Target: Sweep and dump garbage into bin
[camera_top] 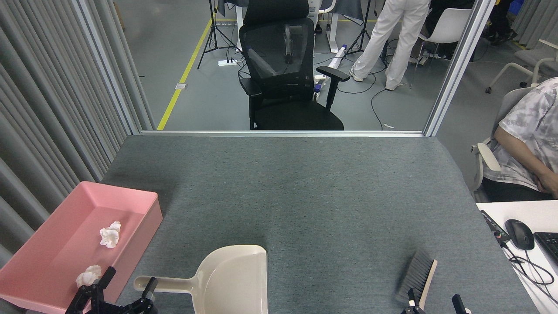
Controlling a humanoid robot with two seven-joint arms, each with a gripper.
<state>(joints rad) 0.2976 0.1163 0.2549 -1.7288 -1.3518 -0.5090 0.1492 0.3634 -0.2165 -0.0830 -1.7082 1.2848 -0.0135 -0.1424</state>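
Head view: garbage (88, 275) in bin (144, 218), just beside spread-fingered left hand (126, 285); right hand (433, 301) also agape.

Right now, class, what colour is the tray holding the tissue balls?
Pink: the tray, seen best in the head view.

Ahead of both sets of jaws, a wide stretch of bare tabletop (296, 187) is being left free. The dustpan (218, 281) handle is lying just between the left gripper (126, 290) jaws, with the bin (144, 218) wall standing just to their left. The brush (417, 277) is lying just ahead of the right gripper (433, 301) jaws.
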